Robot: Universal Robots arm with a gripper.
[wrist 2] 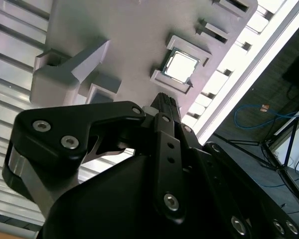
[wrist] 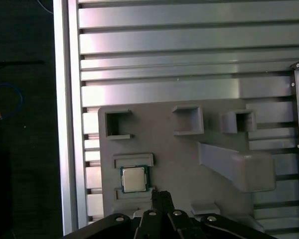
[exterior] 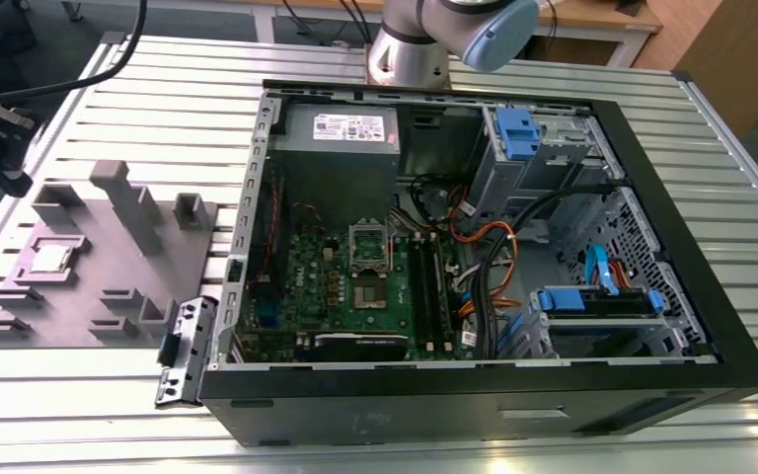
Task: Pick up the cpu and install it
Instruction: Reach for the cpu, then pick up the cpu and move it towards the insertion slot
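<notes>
cpu [exterior: 50, 259] [wrist 2: 180, 67] [wrist: 134, 179]: a small flat square chip with a pale silver-grey metal lid and a thin dark rim. I saw it lying flat in a square recessed nest of the fixture plate, not lifted.
fixture plate [exterior: 103, 272] [wrist 2: 114, 30] [wrist: 179, 164]: a matte grey slab with square pockets, low ribs, a few upright blocks and one long sloped fin. I took it as my landmark.
gripper [wrist 2: 165, 102] [wrist: 161, 195]: a black angular linkage with bright round screw heads. In both wrist views its tips looked pressed together with nothing between them. It hung over the plate, near the cpu's nest and apart from the chip.
arm [exterior: 465, 25]: a smooth silver-grey tube with a pale blue cap. Its base stood behind the case, at the back edge of the table.
table [exterior: 115, 390] [wrist: 164, 50]: long ribbed aluminium slats with a glossy sheen, lying under the plate.
computer case [exterior: 485, 380]: a black box lying with its open side up, just beside the plate.
circuit board [exterior: 352, 296]: green and flat, on the case floor at the end nearer the plate.
socket frame [exterior: 370, 247]: a shiny rectangular metal frame on that board, well apart from the plate.
cables [exterior: 492, 242]: orange and black strands looping inside the case, farther from the plate than the board.
</notes>
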